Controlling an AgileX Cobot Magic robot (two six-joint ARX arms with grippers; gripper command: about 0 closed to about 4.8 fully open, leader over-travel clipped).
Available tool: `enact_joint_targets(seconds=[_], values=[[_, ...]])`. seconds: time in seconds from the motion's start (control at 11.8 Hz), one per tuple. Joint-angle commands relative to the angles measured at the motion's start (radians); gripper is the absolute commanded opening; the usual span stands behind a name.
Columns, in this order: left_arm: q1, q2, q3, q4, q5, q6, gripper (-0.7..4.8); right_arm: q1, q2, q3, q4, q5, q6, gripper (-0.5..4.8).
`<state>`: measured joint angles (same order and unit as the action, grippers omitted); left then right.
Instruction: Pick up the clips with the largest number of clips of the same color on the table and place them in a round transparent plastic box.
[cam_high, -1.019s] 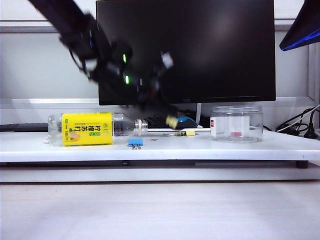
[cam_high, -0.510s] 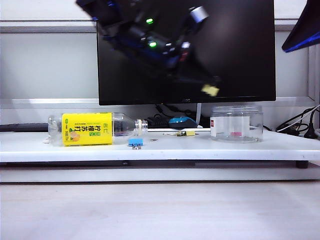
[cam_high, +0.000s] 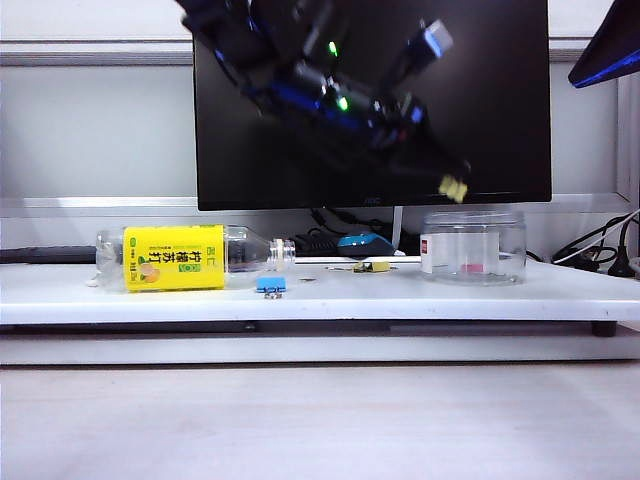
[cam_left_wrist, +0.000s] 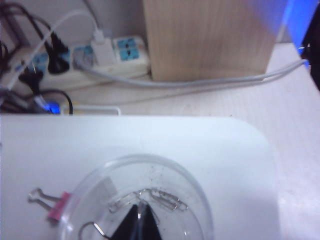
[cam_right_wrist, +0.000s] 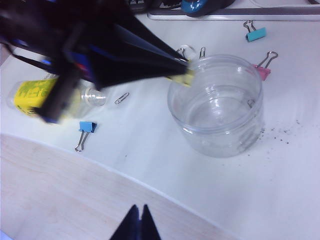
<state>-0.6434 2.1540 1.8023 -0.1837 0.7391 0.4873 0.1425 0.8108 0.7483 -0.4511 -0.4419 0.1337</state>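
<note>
Over the last second the left arm swings up off the surface (cam_high: 320, 300) and across to the round transparent plastic box (cam_high: 473, 247), so the left pincer (cam_high: 455, 187), clenched on a yellow binder clip (cam_right_wrist: 181, 78), now hangs right above its rim. Drop looks close; the other yellow clip (cam_high: 378, 266) lies on the surface, and the right pincer (cam_right_wrist: 136, 222) is shut and idle.

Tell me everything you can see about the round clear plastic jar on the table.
The round transparent plastic box is a short, wide, clear cylinder, upright and lidless on the white table, bearing a white label and red mark. The left gripper, shut on a yellow clip, hovers above its rim. A pink clip lies close beside it.
</note>
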Motion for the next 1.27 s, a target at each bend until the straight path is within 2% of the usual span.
enact_joint_targets(seconds=[0.08,0.34,0.42,0.59,0.68,0.76,0.85,0.93,1.1,1.27], values=[[-0.016,0.033,0.014,0.050,-0.068,-0.058,1.13,0.000,-0.003,0.006,0.006,-0.006,-0.004,0.13],[-0.016,0.033,0.015,0.052,-0.074,-0.078,1.56,0.000,-0.003,0.006,0.006,-0.006,-0.004,0.13],[-0.015,0.031,0.026,0.039,-0.108,-0.084,1.57,0.000,-0.003,0.006,0.006,-0.006,-0.004,0.13],[0.014,0.029,0.134,-0.144,-0.133,-0.017,1.85,0.000,-0.003,0.006,0.006,-0.006,-0.004,0.13],[0.097,0.029,0.240,-0.365,-0.095,0.066,1.83,0.000,-0.003,0.006,0.006,-0.006,-0.004,0.13],[0.167,0.029,0.250,-0.431,-0.033,0.079,1.81,0.000,-0.003,0.006,0.006,-0.010,-0.004,0.13],[0.226,0.034,0.248,-0.482,0.045,0.096,1.79,0.001,-0.003,0.006,0.006,-0.010,-0.004,0.13],[0.242,0.040,0.244,-0.514,0.058,0.156,1.79,0.001,-0.003,0.006,0.007,-0.024,-0.004,0.13],[0.240,0.053,0.243,-0.589,-0.032,0.314,1.80,0.001,-0.003,0.006,0.006,-0.063,-0.003,0.13],[0.224,0.108,0.243,-0.510,-0.043,0.333,1.80,0.002,-0.002,0.006,0.002,-0.112,-0.003,0.13]])
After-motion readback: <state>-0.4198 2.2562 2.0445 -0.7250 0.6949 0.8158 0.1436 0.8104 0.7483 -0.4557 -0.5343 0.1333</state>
